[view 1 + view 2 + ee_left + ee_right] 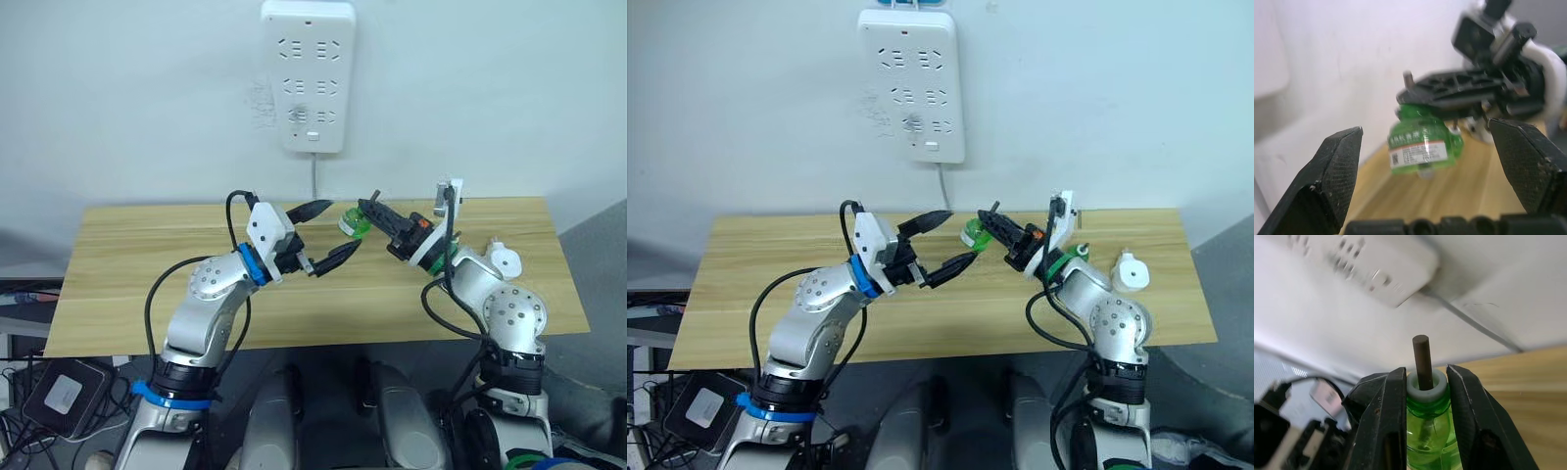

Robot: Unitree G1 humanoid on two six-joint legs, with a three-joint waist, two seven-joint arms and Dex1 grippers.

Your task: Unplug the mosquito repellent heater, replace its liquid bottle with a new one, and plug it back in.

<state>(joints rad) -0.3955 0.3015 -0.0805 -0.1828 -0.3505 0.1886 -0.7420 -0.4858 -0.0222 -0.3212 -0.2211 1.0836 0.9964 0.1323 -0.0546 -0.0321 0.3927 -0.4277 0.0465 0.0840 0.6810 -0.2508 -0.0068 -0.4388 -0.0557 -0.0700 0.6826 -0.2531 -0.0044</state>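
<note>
The mosquito repellent heater [1128, 271] is lying on the wooden table [745, 284], near its right edge and to the right of the right arm, and it is not plugged into the white power strip [912, 83] that is hanging on the wall above the table. No gripper is touching the heater. The right gripper [1425, 396] is holding a green liquid bottle [1426, 426] in the air above the middle of the table; its two black fingers [1380, 421] are pressing on both sides of the bottle's neck, just under the white collar, and a dark wick [1422, 361] is standing out from this collar. In the left wrist view the bottle [1422, 147] is showing a white label with a small code, and it is tilting, with its body pointing toward the left gripper. The left gripper [323, 240] is moving just beside the bottle with its fingers [1334, 169] spread wide apart, and they are holding nothing. The bottle is sitting in front of the gap between these fingers but is not touching them. A thin cable is going down from the power strip to the back edge of the table.
</note>
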